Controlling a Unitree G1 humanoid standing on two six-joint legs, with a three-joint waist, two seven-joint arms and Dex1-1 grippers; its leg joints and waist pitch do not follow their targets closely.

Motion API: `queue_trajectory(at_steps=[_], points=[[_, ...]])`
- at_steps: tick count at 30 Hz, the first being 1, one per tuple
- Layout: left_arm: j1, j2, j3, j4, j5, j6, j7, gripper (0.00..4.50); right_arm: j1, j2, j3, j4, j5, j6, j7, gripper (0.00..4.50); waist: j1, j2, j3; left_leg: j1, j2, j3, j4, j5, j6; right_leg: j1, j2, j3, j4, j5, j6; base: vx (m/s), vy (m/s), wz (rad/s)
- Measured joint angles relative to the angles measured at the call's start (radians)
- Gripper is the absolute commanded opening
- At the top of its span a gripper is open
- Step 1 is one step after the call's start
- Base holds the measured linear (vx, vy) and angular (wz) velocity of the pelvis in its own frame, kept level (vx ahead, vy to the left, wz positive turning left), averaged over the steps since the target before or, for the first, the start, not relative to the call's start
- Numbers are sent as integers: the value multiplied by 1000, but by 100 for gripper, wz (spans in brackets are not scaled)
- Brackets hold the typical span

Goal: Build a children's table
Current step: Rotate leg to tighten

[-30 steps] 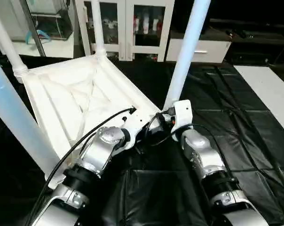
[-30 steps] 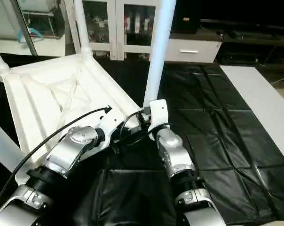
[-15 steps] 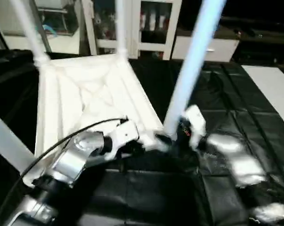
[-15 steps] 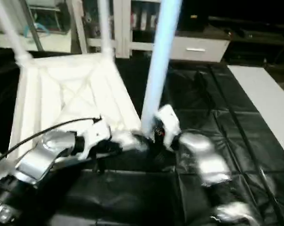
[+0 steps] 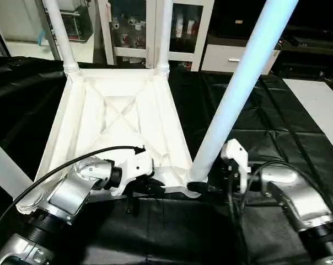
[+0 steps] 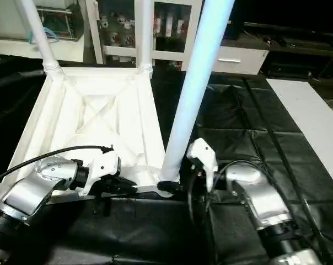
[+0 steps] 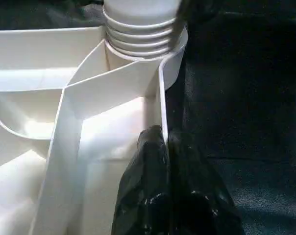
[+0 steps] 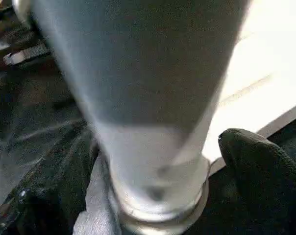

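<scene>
The children's table lies upside down on the black mat, its X-ribbed white top [image 5: 122,110] facing up. Two legs stand in the far sockets [image 5: 62,38] [image 5: 162,33], one rises at the near left [image 5: 4,165], and a long leg [image 5: 238,94] stands in the near right socket. My left gripper [image 5: 155,187] is shut on the top's thin rim wall [image 7: 162,112] just beside that socket, one black finger [image 7: 148,161] on each side. My right gripper [image 5: 210,185] is open around the base of the near right leg [image 8: 153,147], its fingers [image 8: 265,166] standing apart from it.
The black mat [image 5: 277,121] covers the floor around the table. A white glass-door cabinet [image 5: 133,27] and a white drawer unit [image 5: 238,58] stand behind. A pale floor strip [image 5: 321,105] runs along the right. My left arm's black cable [image 5: 73,163] arcs over the top's near edge.
The table has turned on the mat. My right gripper has opened around the near right leg's base and its forearm has moved rightward. The left gripper keeps its hold.
</scene>
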Motion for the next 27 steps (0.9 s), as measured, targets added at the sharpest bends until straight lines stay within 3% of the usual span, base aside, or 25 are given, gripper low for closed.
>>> queue_trajectory(at_steps=[17, 27], points=[[1, -1, 0, 0, 0, 0, -1, 0, -13, -25, 40, 15, -52, -21, 34, 280, 0, 0, 0, 0, 0, 0, 1, 0, 0, 0, 0, 0, 1, 0, 0, 0, 0, 0], [6, 6, 9, 2, 1, 10, 5, 0, -13, 31, 19, 49, -44, -20, -7, 271, -6, -4, -2, 0, 1, 0, 3, 0, -1, 1, 0, 0, 4, 0, 0, 0, 0, 0]])
